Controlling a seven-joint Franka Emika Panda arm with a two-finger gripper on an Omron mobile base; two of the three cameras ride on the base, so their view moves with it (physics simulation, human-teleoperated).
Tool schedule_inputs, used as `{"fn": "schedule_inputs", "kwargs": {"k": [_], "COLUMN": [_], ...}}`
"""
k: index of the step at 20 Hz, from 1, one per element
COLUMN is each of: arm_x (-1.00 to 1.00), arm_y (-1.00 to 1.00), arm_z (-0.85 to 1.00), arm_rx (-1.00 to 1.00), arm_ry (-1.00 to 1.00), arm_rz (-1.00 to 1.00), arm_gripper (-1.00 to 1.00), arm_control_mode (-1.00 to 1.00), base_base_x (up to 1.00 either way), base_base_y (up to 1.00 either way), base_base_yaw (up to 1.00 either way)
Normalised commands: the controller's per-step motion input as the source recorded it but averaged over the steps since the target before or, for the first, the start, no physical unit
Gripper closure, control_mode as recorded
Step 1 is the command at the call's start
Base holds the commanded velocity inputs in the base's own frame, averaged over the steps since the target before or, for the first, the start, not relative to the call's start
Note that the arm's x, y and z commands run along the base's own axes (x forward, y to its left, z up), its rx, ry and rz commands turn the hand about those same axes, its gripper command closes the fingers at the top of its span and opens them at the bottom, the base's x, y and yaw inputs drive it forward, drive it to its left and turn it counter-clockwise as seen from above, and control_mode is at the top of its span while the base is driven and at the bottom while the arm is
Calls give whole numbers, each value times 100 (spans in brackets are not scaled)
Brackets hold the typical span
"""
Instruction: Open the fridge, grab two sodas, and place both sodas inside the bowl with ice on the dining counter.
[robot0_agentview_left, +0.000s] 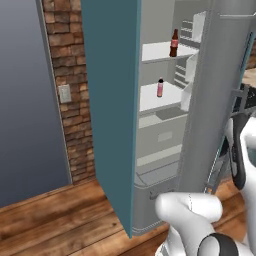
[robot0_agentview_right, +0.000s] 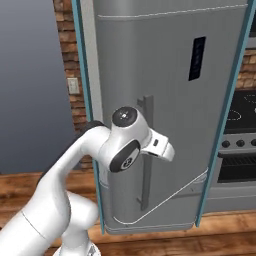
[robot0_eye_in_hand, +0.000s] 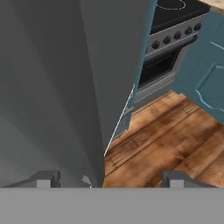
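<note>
Beyond open fridge (robot0_agentview_left: 210, 100) door, cola bottle (robot0_agentview_left: 174, 43) upright on upper shelf, pink bottle (robot0_agentview_left: 160, 87) below; gripper (robot0_eye_in_hand: 109, 178) at door's edge, jaws wide, empty.

Fridge top and labels lost from sight

The fridge (robot0_agentview_left: 165, 125) runs off the upper edge of the frame; labels on the cola bottle (robot0_agentview_left: 174, 43) and pink bottle (robot0_agentview_left: 160, 88) are too small to read.

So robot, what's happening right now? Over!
Gripper open, empty, beside the fridge door. Fridge open; cola bottle and pink bottle on shelves, untouched. Door edge stands between hand and sodas.
</note>
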Motion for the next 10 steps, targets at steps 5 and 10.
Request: {"fn": "schedule_inputs", "kwargs": {"k": [5,10], "arm_x": [-100,-59], "arm_y": [-12,83], "arm_z": [16,43], "arm_rx": [-1,-15], "arm_ry": [-3,0], "arm_rz": [-2,0], "arm_gripper": [-100,-100], "arm_control_mode": [-100,-100], "base_base_x": [0,0], "base_base_y": [0,0], "base_base_yaw": [0,0]}}
